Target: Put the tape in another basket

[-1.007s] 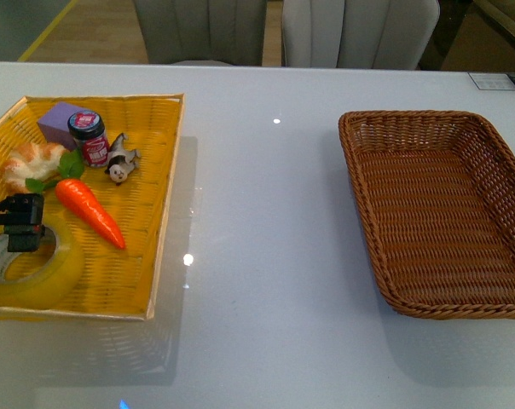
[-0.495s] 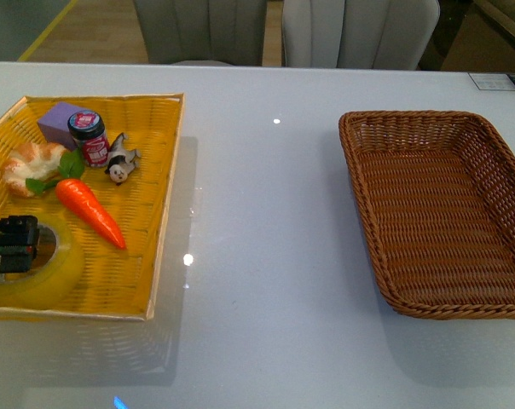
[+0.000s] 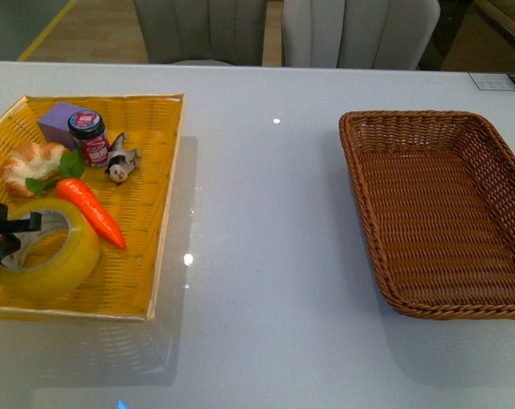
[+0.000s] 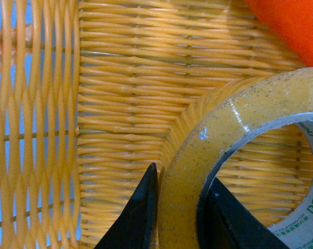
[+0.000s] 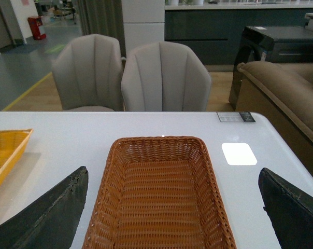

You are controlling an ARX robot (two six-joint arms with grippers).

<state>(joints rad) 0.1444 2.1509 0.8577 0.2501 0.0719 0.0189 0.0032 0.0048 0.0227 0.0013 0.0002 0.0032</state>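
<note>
left gripper (image 3: 10, 234): black, reaching in at the far left edge of the front view. Its jaws are clamping the wall of the tape roll, one finger (image 4: 141, 218) outside the ring and the other inside the core.
wide roll of translucent yellowish packing tape (image 3: 70, 256): sitting tilted in the near left corner of the yellow tray, pinched by the left gripper. Green lettering is showing on its white inner core.
bright yellow flat woven tray (image 3: 167, 196): lying on the left side of the table, holding the tape and several small items.
pale braided bread roll (image 3: 27, 162): lying just beyond the tape, near the tray's left edge.
lilac rectangular block (image 3: 57, 119): resting in the tray's far left corner.
small jar with a dark lid and red label (image 3: 89, 138): standing upright just right of the block.
small dark-and-white figurine (image 3: 119, 164): lying just right of the jar.
orange toy carrot with green leaves (image 3: 94, 215): lying diagonally, just beside the tape's far right edge.
glossy white table (image 3: 266, 256): carrying both containers, well apart.
dark brown rectangular woven wicker basket (image 3: 364, 213): sitting on the right side of the table, its long sides running near to far.
right gripper (image 5: 169, 207): held back on the near side of the basket, its jaws standing wide apart and gripping nothing.
two grey padded chairs (image 5: 164, 78): standing side by side beyond the table's far edge.
</note>
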